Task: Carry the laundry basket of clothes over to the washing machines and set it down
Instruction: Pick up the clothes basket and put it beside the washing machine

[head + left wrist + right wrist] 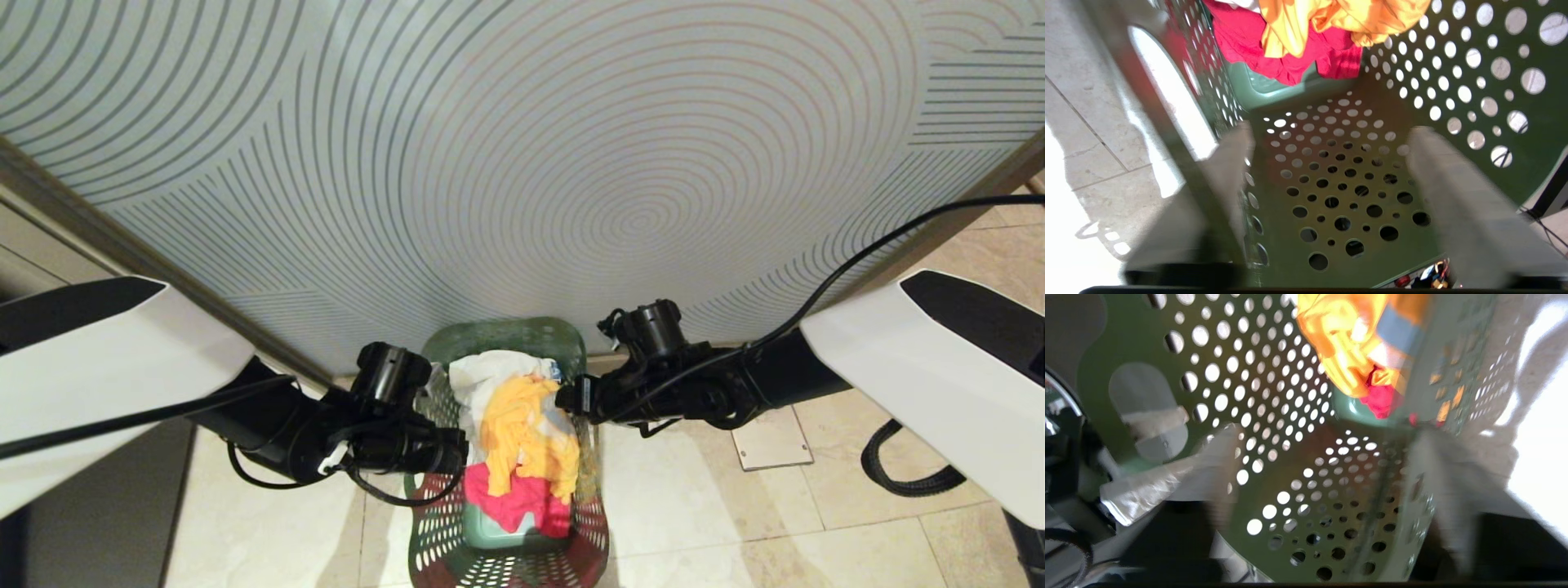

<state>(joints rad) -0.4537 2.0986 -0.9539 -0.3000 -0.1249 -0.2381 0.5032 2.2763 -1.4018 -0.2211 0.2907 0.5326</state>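
The left tool (454, 451) sits at the lower middle of the head view, on the near-left rim of the laundry basket (510, 559). In its wrist view the two fingers (1457, 196) stand apart, one outside the wall and one inside, so they straddle the side without pinching it yet, as far as I can see. The right tool (565, 398) comes in from the right of the frame and meets the opposite rim. Its fingers (1437, 477) are apart too and look to straddle the right wall, though that view is blurred. Whether either one grips firmly, I cannot tell.

The basket stands on the pale tiled floor (694, 506), low in the middle of the frame, close in front of a patterned glass panel (522, 163). The clothes (522, 433) lie heaped inside it.

How far along? Early, I'd say. Both arms are placed for a two-sided hold, but the lift, the carrying and the setting down all look to be left. No washing machines show in any view.

The count: one basket, two tools, both at the basket. In the heap I make out three colours of cloth: white at the top, yellow-orange across the middle, pink at the bottom. How many separate garments that makes, I cannot say.
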